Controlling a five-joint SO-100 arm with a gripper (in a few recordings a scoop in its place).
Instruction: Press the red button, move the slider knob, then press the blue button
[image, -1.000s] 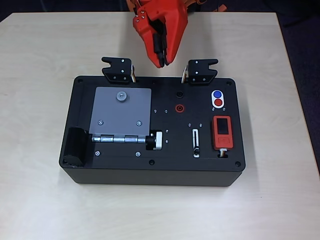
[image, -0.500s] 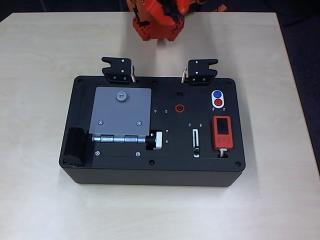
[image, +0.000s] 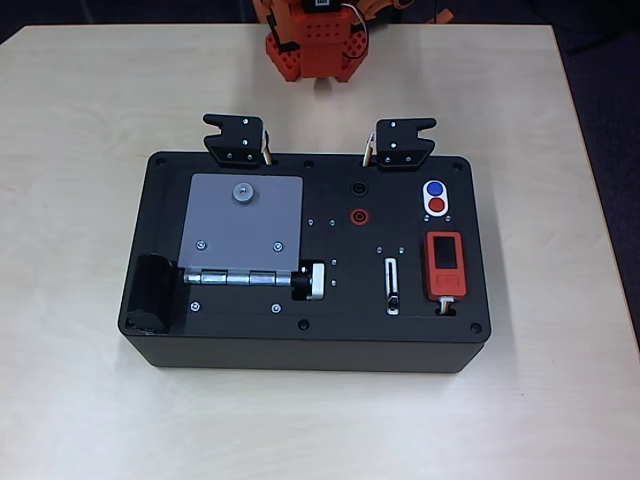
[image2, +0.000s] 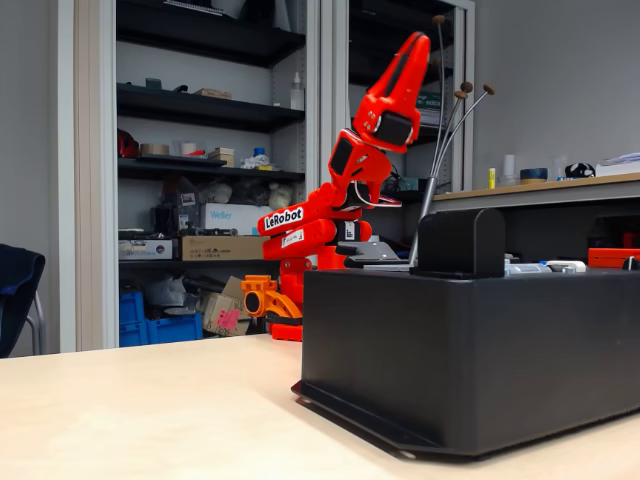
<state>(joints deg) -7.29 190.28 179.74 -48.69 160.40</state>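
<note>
**Arm raised behind the box; red button lies forward and left**

We see the gripper (image2: 418, 42) pointing up, fingers apparently together. The red button (image: 436, 206) sits near the box's (image: 300, 350) back-right corner in the overhead view, touching the blue button (image: 434, 189). We judge a forward-left reach.
</note>
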